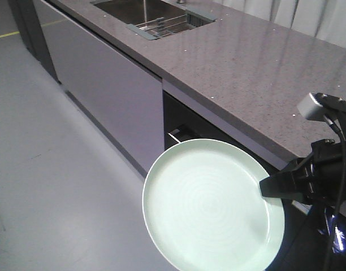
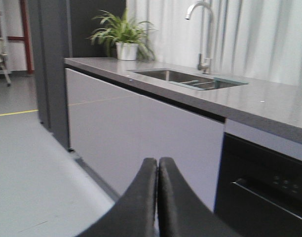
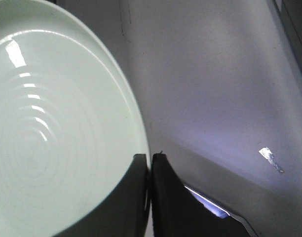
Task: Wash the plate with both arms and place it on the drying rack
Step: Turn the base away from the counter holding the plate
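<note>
The pale mint-green plate (image 1: 210, 206) hangs in the air in front of the counter, face up, above the grey floor. My right gripper (image 1: 268, 188) is shut on its right rim; in the right wrist view the jaws (image 3: 150, 159) pinch the rim of the plate (image 3: 57, 133). My left gripper (image 2: 157, 163) is shut and empty, low in front of the cabinets, and does not show in the front view. The drying rack (image 1: 164, 25) of steel bars sits across the sink (image 1: 136, 10) far along the counter; it also shows in the left wrist view (image 2: 203, 84).
The long grey speckled counter (image 1: 246, 62) runs from the far left to the near right. Below it are pale cabinet fronts (image 1: 113, 90) and a dark appliance front (image 2: 269, 187). A tall tap (image 2: 203, 29) and a potted plant (image 2: 124, 34) stand on the counter. Curtains hang behind.
</note>
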You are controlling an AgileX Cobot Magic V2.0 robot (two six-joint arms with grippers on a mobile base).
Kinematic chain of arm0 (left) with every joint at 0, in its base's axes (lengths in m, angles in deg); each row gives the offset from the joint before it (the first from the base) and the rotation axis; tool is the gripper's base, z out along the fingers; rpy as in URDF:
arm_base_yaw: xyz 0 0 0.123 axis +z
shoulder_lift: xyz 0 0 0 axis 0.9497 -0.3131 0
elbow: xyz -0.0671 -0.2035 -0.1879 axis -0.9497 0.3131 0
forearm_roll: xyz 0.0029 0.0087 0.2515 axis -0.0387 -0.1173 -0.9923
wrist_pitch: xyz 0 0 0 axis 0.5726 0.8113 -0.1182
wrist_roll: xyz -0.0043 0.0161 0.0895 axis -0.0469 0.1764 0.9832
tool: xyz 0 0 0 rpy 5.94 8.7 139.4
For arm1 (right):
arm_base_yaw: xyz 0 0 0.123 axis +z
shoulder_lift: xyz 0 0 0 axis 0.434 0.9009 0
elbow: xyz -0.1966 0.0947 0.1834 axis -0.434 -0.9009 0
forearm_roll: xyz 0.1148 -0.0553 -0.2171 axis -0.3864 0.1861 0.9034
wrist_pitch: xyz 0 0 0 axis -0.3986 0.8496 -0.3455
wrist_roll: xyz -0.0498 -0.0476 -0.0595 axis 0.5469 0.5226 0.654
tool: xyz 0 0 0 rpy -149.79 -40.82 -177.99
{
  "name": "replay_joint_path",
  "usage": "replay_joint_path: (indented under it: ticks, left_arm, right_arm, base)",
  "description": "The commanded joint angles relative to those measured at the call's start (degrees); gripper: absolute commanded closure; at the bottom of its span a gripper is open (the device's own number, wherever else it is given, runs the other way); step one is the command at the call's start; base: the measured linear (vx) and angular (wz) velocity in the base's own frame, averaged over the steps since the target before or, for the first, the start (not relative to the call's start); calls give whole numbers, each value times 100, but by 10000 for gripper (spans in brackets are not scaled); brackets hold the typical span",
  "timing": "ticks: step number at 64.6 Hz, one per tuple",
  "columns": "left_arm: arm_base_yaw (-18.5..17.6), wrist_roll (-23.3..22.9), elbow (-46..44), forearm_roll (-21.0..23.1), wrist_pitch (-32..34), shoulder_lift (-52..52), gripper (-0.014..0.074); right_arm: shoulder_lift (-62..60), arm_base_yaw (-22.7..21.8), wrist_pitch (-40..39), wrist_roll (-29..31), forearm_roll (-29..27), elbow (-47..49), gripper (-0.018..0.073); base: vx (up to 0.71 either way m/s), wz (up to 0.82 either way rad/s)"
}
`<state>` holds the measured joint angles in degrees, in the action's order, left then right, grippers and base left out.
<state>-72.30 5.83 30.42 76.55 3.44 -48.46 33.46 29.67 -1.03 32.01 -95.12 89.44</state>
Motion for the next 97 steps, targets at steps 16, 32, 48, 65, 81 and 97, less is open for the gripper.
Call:
replay_joint_path:
  ticks: [16,32,48,65,81,97]
  left_arm:
    - [-42,-48,-151,10,432,91,603]
    - [-42,-48,-151,10,432,91,603]
    - [-42,-48,-151,10,432,91,603]
    - [-42,-48,-151,10,432,91,603]
    - [-42,-48,-151,10,432,91,603]
    - [-42,-48,-151,10,432,91,603]
  right_arm:
    - [-116,-7,-124,44,-284,132,561]
    - [-116,-7,-124,44,-284,132,561]
    - [-116,-7,-124,44,-284,132,561]
    - [-116,-7,-124,44,-284,132,561]
    - [-116,-7,-124,44,-284,132,561]
    - [-116,-7,-124,44,-284,132,561]
  base:
    - [-11,41]
    - [-8,33]
    - [-6,27]
    - [-5,29]
    - [-4,27]
    - [-3,29]
